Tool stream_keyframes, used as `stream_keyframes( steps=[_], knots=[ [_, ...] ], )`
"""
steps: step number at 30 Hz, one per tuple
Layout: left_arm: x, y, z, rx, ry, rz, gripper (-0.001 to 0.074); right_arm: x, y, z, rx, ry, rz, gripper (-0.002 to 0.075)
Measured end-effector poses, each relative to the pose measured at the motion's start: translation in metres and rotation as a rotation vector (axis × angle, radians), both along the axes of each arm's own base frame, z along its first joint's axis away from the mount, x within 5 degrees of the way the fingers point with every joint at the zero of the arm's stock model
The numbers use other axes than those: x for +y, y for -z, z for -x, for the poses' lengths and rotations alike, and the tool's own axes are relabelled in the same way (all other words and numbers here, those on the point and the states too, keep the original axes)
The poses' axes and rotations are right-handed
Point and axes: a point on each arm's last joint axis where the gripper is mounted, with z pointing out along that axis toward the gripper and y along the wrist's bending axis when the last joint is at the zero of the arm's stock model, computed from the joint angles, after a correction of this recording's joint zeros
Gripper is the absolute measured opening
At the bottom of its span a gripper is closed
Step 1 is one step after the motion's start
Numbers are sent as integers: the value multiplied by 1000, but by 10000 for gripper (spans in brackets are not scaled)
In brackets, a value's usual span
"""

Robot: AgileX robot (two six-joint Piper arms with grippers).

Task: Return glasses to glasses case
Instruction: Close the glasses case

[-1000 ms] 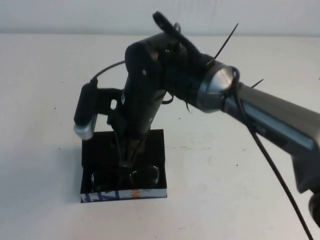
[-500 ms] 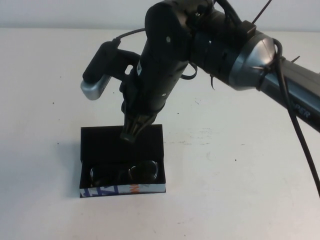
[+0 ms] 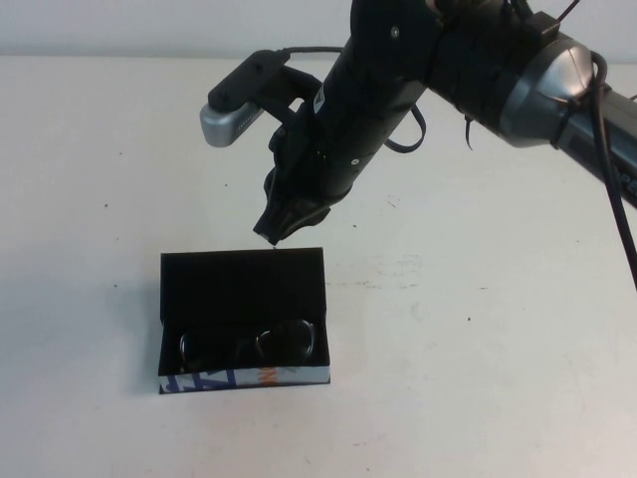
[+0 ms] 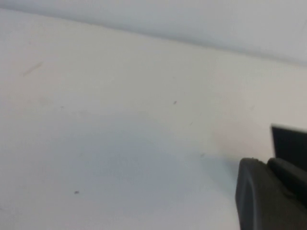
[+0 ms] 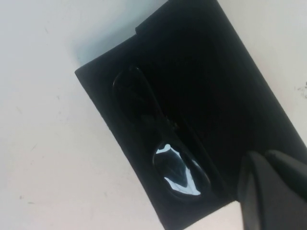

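The glasses (image 3: pixel 249 344), dark-framed, lie inside the open glasses case (image 3: pixel 239 284) along its near side, behind the white, blue and orange front wall. My right gripper (image 3: pixel 274 237) hangs shut and empty just above the case's far edge. In the right wrist view the glasses (image 5: pixel 180 170) rest on the case's black lining (image 5: pixel 216 72), and the right gripper (image 5: pixel 266 163) shows its fingers pressed together. The left gripper (image 4: pixel 264 165) appears only in the left wrist view, low over bare table, its fingers together and holding nothing.
The case sits on a white table (image 3: pixel 478 349) that ends at a pale wall behind. The right arm's body (image 3: pixel 398 80) reaches in from the right above the table. A dark rectangle (image 4: pixel 290 143) shows past the left gripper; what it is I cannot tell.
The right gripper has let go of the glasses, shut, and risen up and back from inside the case to above its far edge. The glasses stay in the case.
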Motion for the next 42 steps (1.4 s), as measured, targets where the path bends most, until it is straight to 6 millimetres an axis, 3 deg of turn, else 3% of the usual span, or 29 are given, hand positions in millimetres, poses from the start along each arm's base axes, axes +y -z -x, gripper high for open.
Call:
stream_keyframes(
  steps=[5, 11, 15, 20, 24, 27, 32, 42],
  knots=[
    [-1, -10, -1, -89, -30, 330, -1, 0, 0, 0, 13, 21, -5, -11],
    [-7, -14, -2, -13, 8, 455, -1, -1, 0, -1, 24, 45, -8, -11],
    [-16, -35, -10, 164, 101, 421, -1, -1, 0, -1, 37, 67, -12, -11],
    [-34, -64, -35, 491, 288, 252, -1, -1, 0, -1, 41, 75, -13, -11],
    [-49, -70, -54, 713, 489, 150, -1, -1, 0, -1, 42, 76, -13, -11],
    [-60, -64, -70, 755, 614, 166, -1, -1, 0, -1, 43, 78, -13, -11],
    [-68, -54, -94, 716, 668, 195, -1, -1, 0, -1, 48, 99, -10, -11],
    [-76, 7, -123, 735, 684, 275, -1, 2, -2, -13, -19, 201, -82, -11]
  ],
)
